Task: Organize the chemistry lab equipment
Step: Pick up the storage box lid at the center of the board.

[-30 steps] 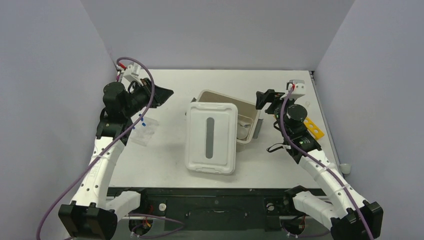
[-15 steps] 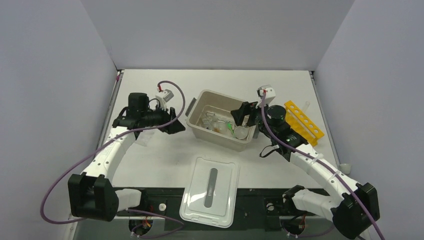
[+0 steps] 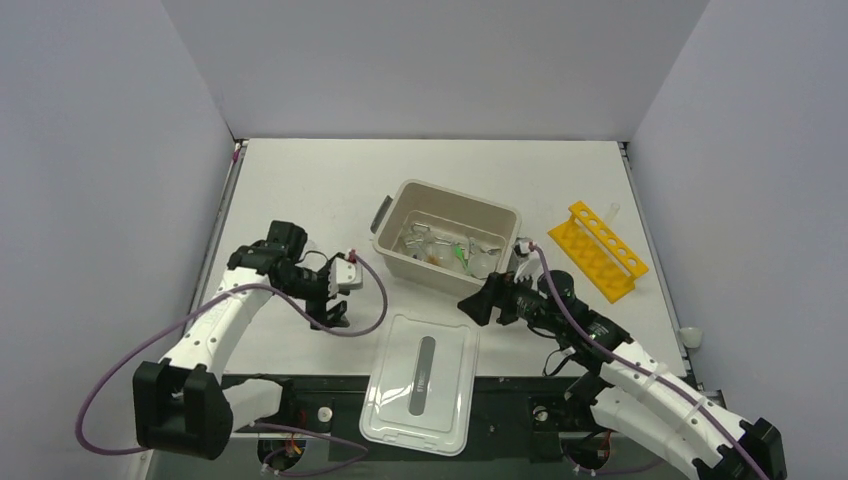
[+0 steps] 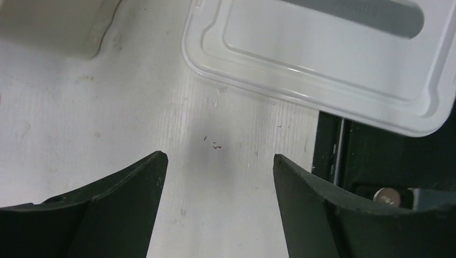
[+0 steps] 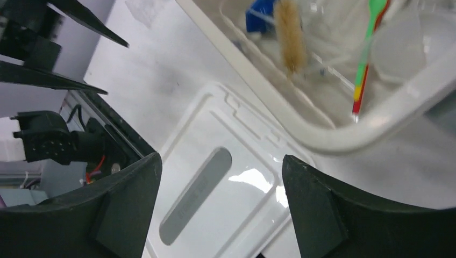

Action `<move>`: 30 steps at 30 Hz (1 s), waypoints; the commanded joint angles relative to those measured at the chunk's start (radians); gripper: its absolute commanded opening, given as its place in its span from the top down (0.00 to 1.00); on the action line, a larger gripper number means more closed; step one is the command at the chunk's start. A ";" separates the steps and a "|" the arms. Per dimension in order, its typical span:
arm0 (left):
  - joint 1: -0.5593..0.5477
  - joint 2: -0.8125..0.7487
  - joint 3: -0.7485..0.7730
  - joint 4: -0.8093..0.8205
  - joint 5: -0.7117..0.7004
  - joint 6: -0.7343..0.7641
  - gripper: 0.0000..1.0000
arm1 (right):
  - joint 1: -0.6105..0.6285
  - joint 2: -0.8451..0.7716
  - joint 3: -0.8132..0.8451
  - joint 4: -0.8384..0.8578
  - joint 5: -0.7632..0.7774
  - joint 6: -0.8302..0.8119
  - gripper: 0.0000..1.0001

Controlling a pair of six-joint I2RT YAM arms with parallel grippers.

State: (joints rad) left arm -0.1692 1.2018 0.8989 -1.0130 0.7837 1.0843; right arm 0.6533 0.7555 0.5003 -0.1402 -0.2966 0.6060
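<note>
Beige tub (image 3: 440,276) holds brush (image 5: 290,37), spatula (image 5: 364,59), glassware (image 5: 400,45); left gripper (image 4: 218,161) and right gripper (image 5: 220,164) jaws released, empty.

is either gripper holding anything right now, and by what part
Nothing is held. The left gripper and the right gripper are both open, with nothing between their fingers.

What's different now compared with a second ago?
The white lid came off the beige tub and now lies at the near edge of the table. Both arms drew back nearer; left hand and right hand are open, empty. The tub stayed put.
</note>
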 commanded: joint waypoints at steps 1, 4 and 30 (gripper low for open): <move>-0.052 -0.128 -0.103 0.001 -0.028 0.352 0.30 | 0.030 -0.018 -0.140 -0.035 -0.025 0.181 0.22; -0.107 -0.211 -0.197 0.109 -0.044 0.444 0.30 | 0.052 -0.032 -0.224 0.018 -0.038 0.248 0.20; -0.165 -0.223 -0.526 0.112 0.106 1.467 0.28 | 0.152 -0.178 -0.268 -0.205 -0.027 0.603 0.15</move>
State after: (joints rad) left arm -0.3264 0.9142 0.3874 -0.8516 0.8249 2.0552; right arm 0.7998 0.5198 0.1749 -0.3725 -0.3481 1.1767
